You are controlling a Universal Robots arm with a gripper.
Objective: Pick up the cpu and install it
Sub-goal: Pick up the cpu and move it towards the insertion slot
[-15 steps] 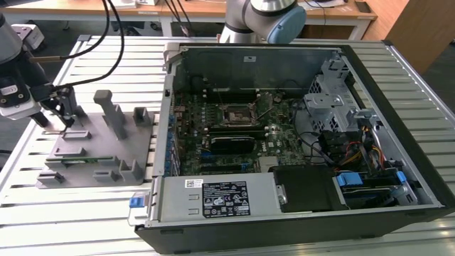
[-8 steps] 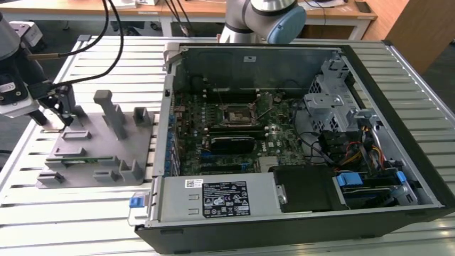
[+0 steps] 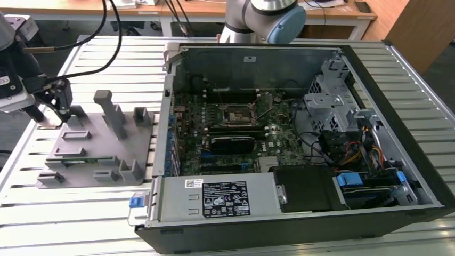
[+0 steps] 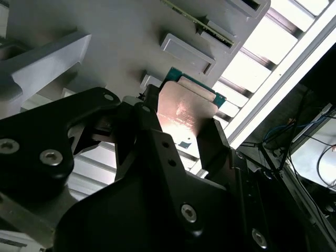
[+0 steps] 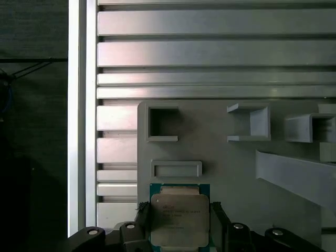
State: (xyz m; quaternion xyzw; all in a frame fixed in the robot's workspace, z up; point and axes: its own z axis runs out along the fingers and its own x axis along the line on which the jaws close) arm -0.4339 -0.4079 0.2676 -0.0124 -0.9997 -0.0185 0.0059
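In both wrist views the cpu [image 5: 179, 218] [image 4: 184, 113], a silvery square with a green rim, lies flat between my gripper's [image 5: 179, 226] [image 4: 185, 134] black fingers [image 5: 142, 216], which press against two opposite edges. It sits at a corner of the grey fixture block [image 5: 226, 168], beside a shallow rectangular pocket [image 5: 176, 169]. In the exterior view my gripper [image 3: 51, 116] is low over the far left corner of the fixture block [image 3: 106, 154], well to the exterior view's left of the open computer case. The black motherboard socket [image 3: 236, 113] lies inside that case, with its metal frame around it.
The open computer case [image 3: 370, 69] holds cables, a drive cage [image 3: 331, 101] and a power supply [image 3: 220, 197]. Tall grey posts [image 3: 106, 109] rise from the fixture close to my gripper. The slatted aluminium table [image 3: 71, 213] ends just beyond the fixture.
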